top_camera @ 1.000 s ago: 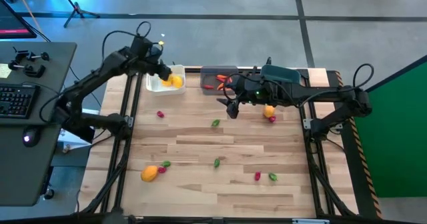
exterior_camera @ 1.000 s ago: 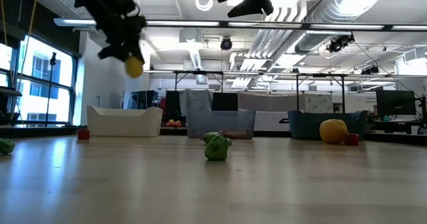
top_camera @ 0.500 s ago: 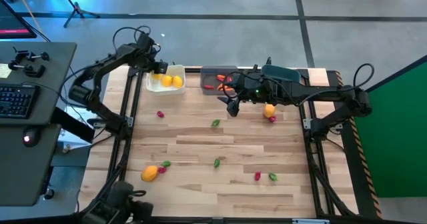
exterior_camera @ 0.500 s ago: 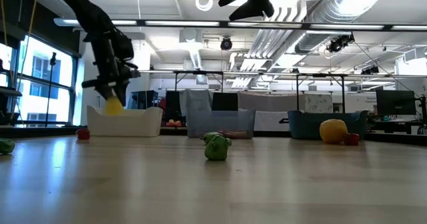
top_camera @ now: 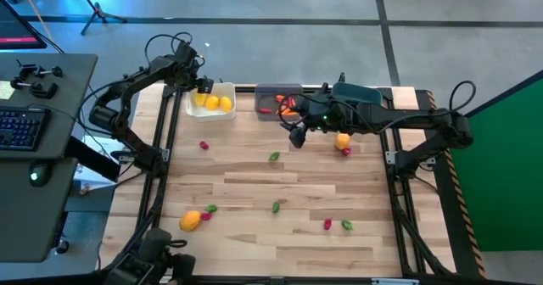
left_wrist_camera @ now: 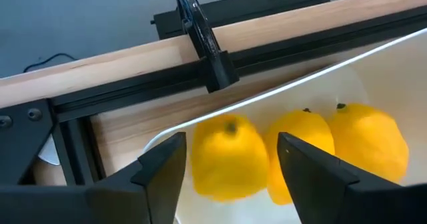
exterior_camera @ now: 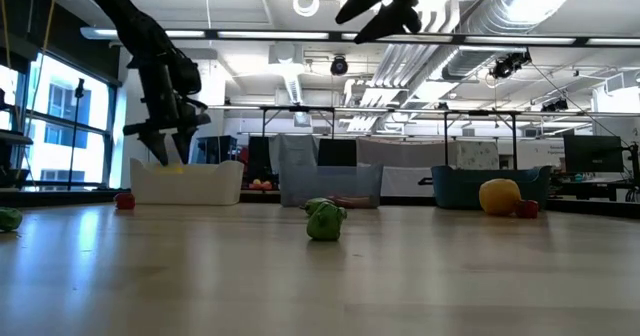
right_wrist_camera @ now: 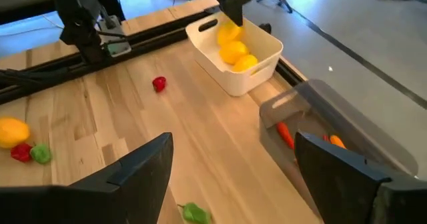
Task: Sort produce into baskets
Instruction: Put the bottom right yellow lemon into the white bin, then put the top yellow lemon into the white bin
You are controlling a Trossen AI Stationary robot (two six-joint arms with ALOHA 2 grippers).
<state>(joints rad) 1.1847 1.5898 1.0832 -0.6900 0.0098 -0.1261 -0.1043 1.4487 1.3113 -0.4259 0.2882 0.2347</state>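
Produce: 3 yellow fruits [top_camera: 213, 103] lie in white bin [top_camera: 227, 89], far left.
L gripper [left_wrist_camera: 230, 161]: jaws apart over bin, fruit released.
R gripper [top_camera: 296, 135]: jaws apart, empty, by grey bin [top_camera: 270, 91], prob. waiting.

My overhead camera looks down at a slant on the whole table [top_camera: 280, 234]. The low one sits at tabletop height, facing the room. My left wrist camera is close above the white bin [left_wrist_camera: 373, 71]; my right wrist camera looks across the boards, sharing that white bin [right_wrist_camera: 257, 67] farther off.
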